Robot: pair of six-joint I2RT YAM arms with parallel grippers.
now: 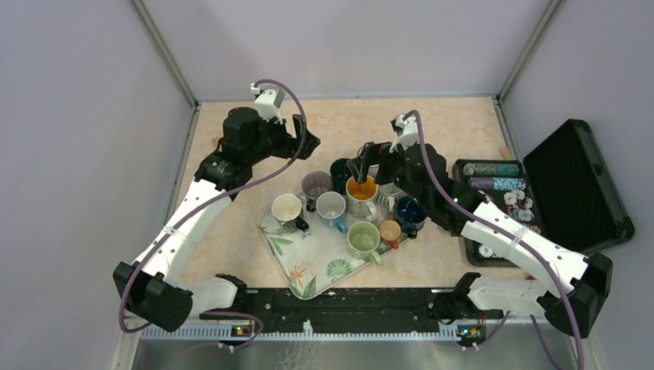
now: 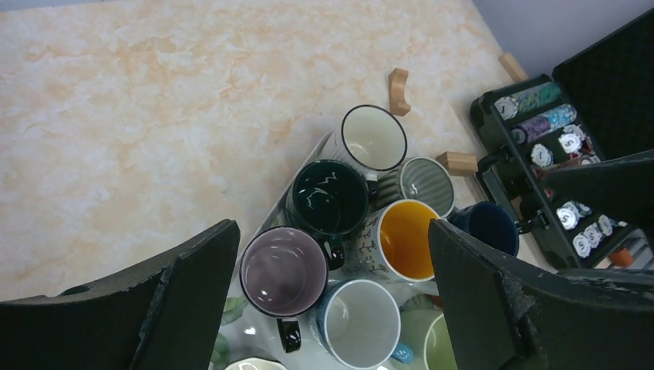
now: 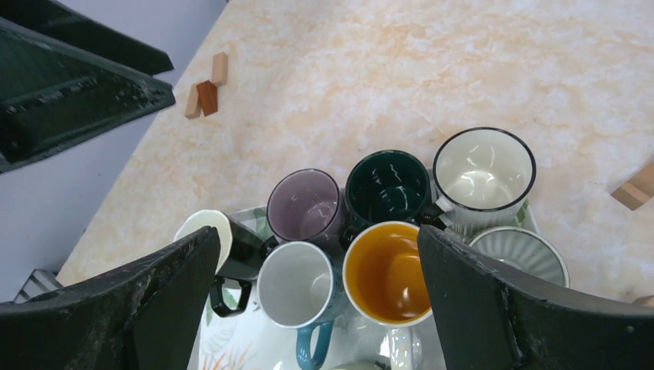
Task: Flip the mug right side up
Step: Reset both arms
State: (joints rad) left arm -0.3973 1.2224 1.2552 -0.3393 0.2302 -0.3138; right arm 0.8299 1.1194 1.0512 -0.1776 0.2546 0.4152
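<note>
Peach-marbled tabletop (image 1: 432, 123) carries a leaf-printed tray (image 1: 308, 270) crowded with mugs, all mouths up. The orange-lined mug (image 3: 388, 271) stands near the tray's middle, upright, its long axis vertical and its opening facing the ceiling. It is flanked by a dark green mug (image 3: 388, 187) behind it, a white mug with a blue handle (image 3: 297, 287) beside it and a grey ribbed mug (image 3: 518, 258) on the other side. The right claw (image 3: 320, 254) hangs above it with fingers spread wide, gripping nothing. The left claw (image 2: 333, 231) hovers over bare table behind the tray, likewise wide open and empty. From above, the right claw's fingers cover part of the mug's far rim, and the arm hides part of the ribbed mug. The mug's base and handle are cut off in the right wrist view. A black case (image 1: 501, 193) of poker chips sits at the right.
</note>
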